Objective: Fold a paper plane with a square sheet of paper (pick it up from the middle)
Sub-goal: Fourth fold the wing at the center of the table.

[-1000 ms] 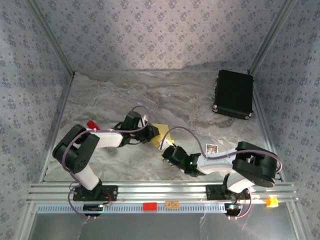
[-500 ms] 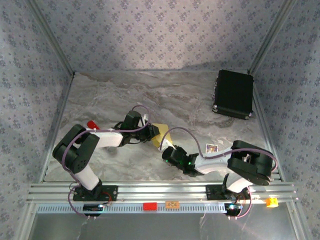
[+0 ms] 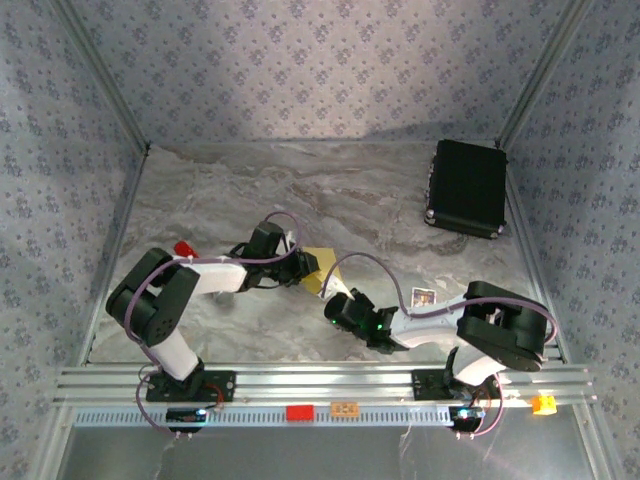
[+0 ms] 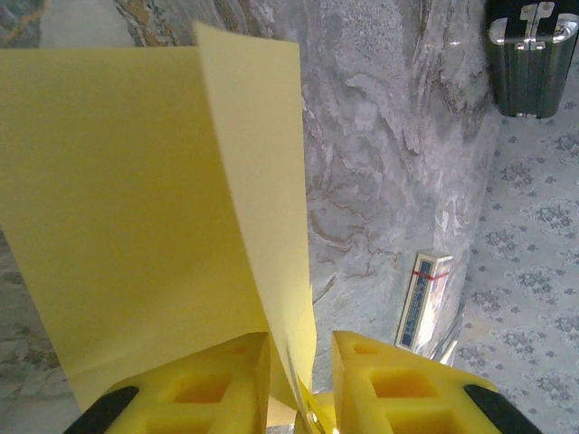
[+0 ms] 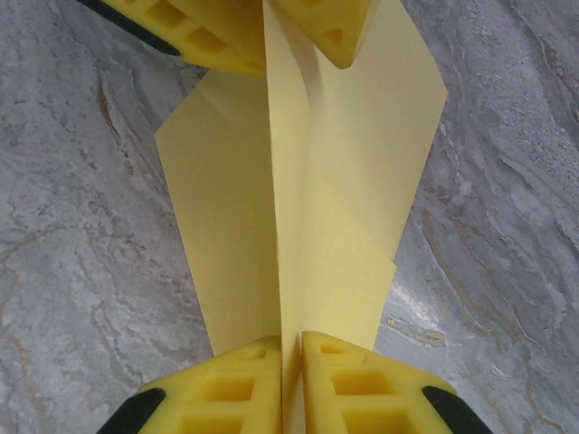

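The square sheet of paper [image 3: 321, 268] is yellow and folded into a raised ridge, and it sits mid-table between both grippers. In the right wrist view the paper [image 5: 326, 181] stands as a vertical crease with flaps to either side, and my right gripper [image 5: 291, 348] is shut on its near end. The left gripper's fingers [image 5: 226, 41] flank the far end of the ridge. In the left wrist view my left gripper [image 4: 300, 348] shows a gap between its fingers, with the paper [image 4: 136, 199] passing through it close to the left finger. In the top view the left gripper [image 3: 303, 268] and right gripper [image 3: 336, 298] face each other.
A black rectangular case [image 3: 468, 187] lies at the back right and also appears in the left wrist view [image 4: 529, 54]. A small printed card [image 3: 424, 297] lies right of the paper, near the right arm. A red-handled tool [image 3: 184, 248] lies at the left, beside the left arm.
The right arm has drawn in slightly to the left, its elbow shifting with it. The left arm and the paper have barely moved.
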`<control>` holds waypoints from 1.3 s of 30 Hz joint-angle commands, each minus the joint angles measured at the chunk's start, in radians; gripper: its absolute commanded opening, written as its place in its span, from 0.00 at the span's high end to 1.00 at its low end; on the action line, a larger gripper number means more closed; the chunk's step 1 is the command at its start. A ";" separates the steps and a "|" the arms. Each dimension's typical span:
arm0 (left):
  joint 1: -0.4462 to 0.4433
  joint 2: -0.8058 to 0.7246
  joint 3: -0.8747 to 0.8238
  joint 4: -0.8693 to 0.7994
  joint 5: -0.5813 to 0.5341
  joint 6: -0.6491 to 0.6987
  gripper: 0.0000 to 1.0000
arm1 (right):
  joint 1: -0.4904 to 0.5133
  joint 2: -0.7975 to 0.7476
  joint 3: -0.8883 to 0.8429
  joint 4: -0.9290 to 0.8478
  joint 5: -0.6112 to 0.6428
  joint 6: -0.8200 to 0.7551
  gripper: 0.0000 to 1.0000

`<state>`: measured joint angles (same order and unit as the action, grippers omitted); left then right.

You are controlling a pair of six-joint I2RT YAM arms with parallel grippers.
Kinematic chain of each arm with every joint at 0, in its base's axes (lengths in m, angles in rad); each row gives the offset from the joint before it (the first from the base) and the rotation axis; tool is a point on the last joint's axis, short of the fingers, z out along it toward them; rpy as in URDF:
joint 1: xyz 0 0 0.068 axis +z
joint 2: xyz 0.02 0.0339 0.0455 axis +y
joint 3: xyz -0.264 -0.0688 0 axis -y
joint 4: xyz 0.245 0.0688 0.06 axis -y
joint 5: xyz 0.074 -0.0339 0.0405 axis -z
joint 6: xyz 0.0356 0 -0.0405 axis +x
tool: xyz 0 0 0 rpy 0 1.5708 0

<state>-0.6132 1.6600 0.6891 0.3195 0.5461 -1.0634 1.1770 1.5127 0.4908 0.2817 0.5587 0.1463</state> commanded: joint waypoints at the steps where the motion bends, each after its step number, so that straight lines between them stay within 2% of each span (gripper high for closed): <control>1: -0.001 0.017 0.034 -0.026 -0.008 0.020 0.79 | 0.003 -0.019 -0.003 0.007 0.022 0.027 0.85; 6: -0.001 0.009 0.048 -0.058 -0.015 0.026 0.87 | -0.002 -0.014 -0.005 0.002 0.031 0.029 0.82; 12: -0.001 0.007 0.058 -0.098 -0.022 0.041 0.92 | -0.002 -0.012 -0.005 0.003 0.035 0.029 0.77; 31: -0.001 0.009 0.059 -0.092 -0.015 0.039 0.93 | -0.004 0.021 0.002 0.011 0.039 0.014 0.73; 39: 0.000 0.010 0.059 -0.089 -0.013 0.039 0.93 | -0.002 0.021 -0.001 0.025 0.036 -0.007 0.67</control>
<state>-0.6132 1.6615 0.7288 0.2348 0.5308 -1.0401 1.1759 1.5234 0.4908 0.2867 0.5728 0.1474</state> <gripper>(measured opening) 0.072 0.331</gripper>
